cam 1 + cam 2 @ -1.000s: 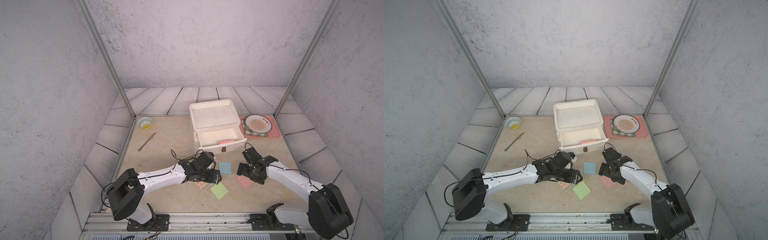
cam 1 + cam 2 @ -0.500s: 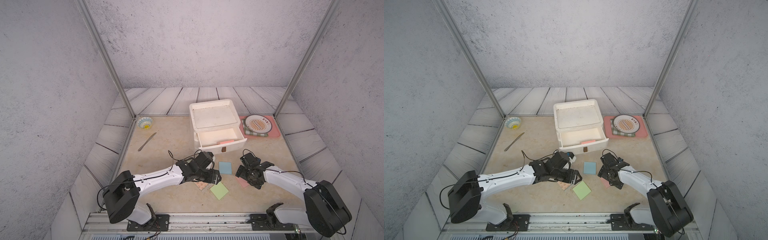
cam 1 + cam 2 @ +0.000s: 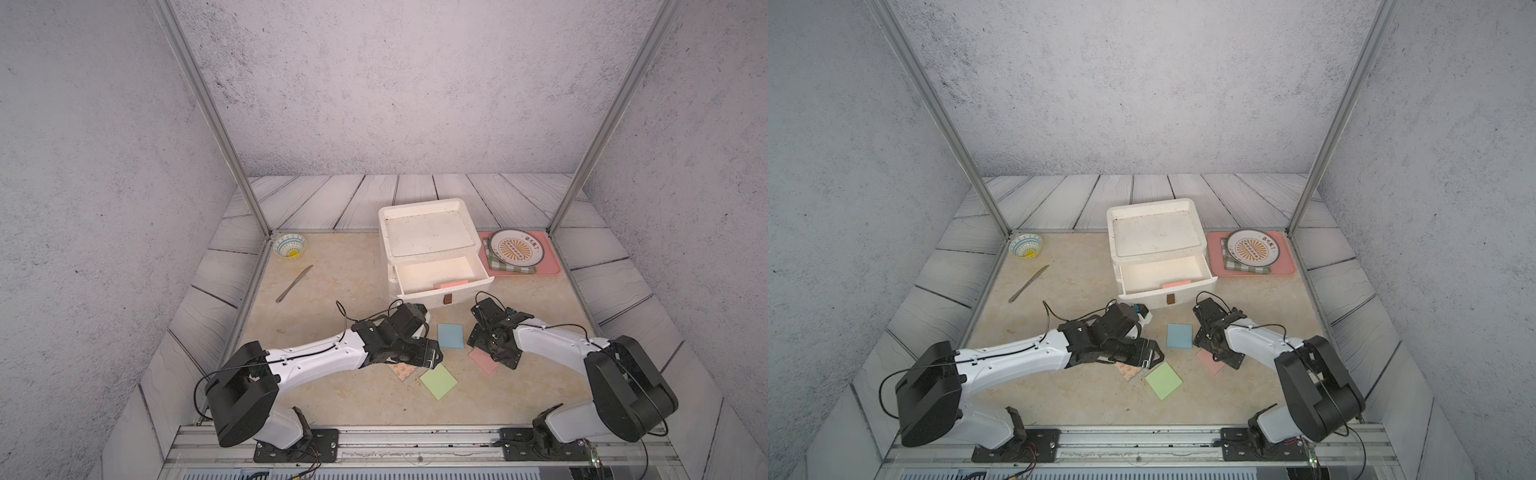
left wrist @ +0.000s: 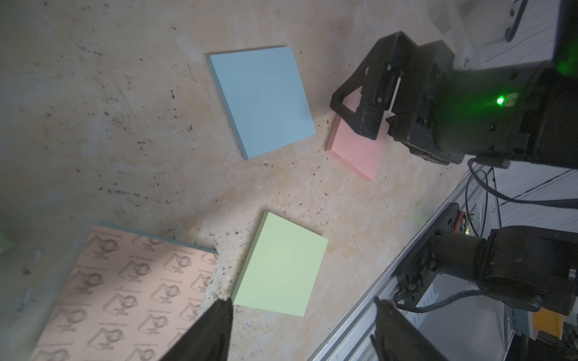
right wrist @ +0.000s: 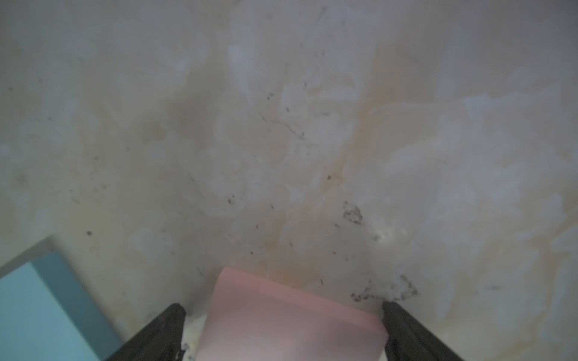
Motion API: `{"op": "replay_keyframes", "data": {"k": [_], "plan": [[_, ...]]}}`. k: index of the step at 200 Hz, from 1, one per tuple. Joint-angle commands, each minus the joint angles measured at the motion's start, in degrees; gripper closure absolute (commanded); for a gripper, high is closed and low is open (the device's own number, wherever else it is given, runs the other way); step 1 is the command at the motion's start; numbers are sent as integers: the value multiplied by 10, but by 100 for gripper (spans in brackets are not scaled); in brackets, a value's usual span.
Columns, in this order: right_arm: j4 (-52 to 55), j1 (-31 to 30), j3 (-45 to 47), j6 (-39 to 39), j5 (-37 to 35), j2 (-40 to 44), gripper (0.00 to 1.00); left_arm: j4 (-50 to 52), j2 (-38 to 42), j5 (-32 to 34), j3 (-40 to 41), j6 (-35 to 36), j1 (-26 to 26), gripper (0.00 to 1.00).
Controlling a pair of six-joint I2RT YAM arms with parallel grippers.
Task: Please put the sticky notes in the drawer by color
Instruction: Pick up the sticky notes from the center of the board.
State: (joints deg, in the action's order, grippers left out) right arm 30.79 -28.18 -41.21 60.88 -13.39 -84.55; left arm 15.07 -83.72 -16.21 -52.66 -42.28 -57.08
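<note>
A: Beige marbled tabletop (image 3: 332, 291), grey walls around it. Where does the drawer chest (image 3: 428, 232) stand?
B: At the back, just beside the pink tray (image 3: 550, 262). One drawer (image 3: 436, 272) is pulled out, and a stowed pink pad (image 3: 451, 284) (only its edge shows) lies against the front wall inside.
A: And the other pads?
B: Five lie on the table before the chest: the blue pad (image 3: 450, 336), the loose pink pad (image 3: 482, 362), two green pads (image 3: 438, 381) and the peach pad (image 4: 125, 297).
A: The claws?
B: The right gripper (image 5: 283, 308) is spread wide and low, with the loose pink pad between its fingers, not pinched. The left gripper (image 4: 301, 301) is open too, holding nothing, over a corner of one green pad, just beside the peach pad.
</note>
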Motion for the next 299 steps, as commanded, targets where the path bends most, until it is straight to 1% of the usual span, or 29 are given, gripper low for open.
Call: {"op": "replay_keyframes", "data": {"k": [1,16,34,53,63,74,84,91,120,143,162,191,209,223,236,249,267,282,299], "plan": [[19,-11,-4,-8,-15,-6,2,18,17,10,3,12,0,24],[2,-14,15,2,8,3,6,20,21,16,5,12,0,24],[-12,-22,40,14,19,20,13,23,22,14,4,15,0,24],[-17,-24,49,20,18,30,14,27,26,12,5,16,0,24],[-18,-25,50,20,23,32,16,25,29,13,8,16,0,24],[-27,-26,55,23,23,37,21,26,29,14,10,15,0,24],[-35,-26,62,23,23,46,29,26,27,12,10,15,1,24],[-37,-27,65,21,22,54,31,26,25,10,9,15,1,24],[4,-27,58,7,14,110,32,26,16,1,5,11,3,24],[57,-27,42,0,7,185,32,16,2,-8,-1,5,4,24],[106,-26,24,-3,-1,247,32,18,-13,-21,-23,3,6,24],[175,-26,-33,-14,2,331,32,28,-12,-20,-46,3,8,24],[211,-27,-90,-25,-2,356,33,33,1,-9,-52,2,12,24],[232,-27,-151,-40,-4,351,33,42,19,1,-58,3,20,24],[230,-27,-208,-63,6,326,32,56,40,13,-64,9,34,24],[231,-28,-275,-86,18,285,31,72,66,30,-70,22,52,24],[211,-27,-348,-114,22,223,31,102,101,33,-85,40,91,24],[189,-28,-396,-130,23,173,31,126,127,32,-97,52,120,24],[155,-27,-434,-139,33,116,31,148,156,40,-108,60,137,24]]}}
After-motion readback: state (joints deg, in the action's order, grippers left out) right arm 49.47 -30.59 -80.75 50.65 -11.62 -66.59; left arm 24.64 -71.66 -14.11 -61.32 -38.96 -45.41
